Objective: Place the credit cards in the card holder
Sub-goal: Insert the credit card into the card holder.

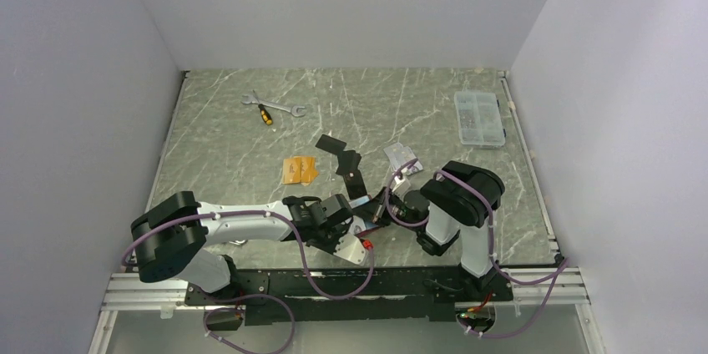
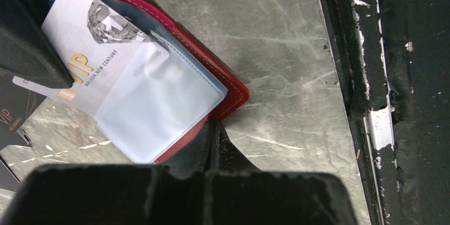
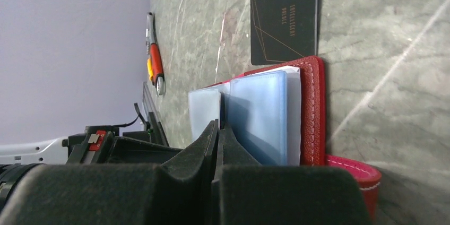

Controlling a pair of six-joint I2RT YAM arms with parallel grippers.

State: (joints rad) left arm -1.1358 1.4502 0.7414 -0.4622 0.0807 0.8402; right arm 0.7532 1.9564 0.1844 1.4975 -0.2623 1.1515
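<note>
The dark-red card holder point(image 2: 233, 95) lies open near the table's front edge, its clear sleeves point(image 3: 260, 119) showing. A silver credit card point(image 2: 101, 39) sits partly inside one sleeve. My right gripper point(image 3: 218, 124) is shut on that card's outer end; one of its fingers point(image 2: 26, 44) covers the card's corner. My left gripper point(image 2: 215, 125) is shut, its tips touching the holder's red lower edge. A black card point(image 3: 284, 15) lies just beyond the holder. Orange cards point(image 1: 299, 170), more black cards point(image 1: 331, 144) and silver ones point(image 1: 399, 154) lie mid-table.
A clear compartment box point(image 1: 479, 118) stands at the back right. A wrench point(image 1: 280, 106) and an orange-handled screwdriver point(image 1: 264, 113) lie at the back left. The black front rail point(image 2: 371, 103) runs close beside the holder. White walls enclose the table.
</note>
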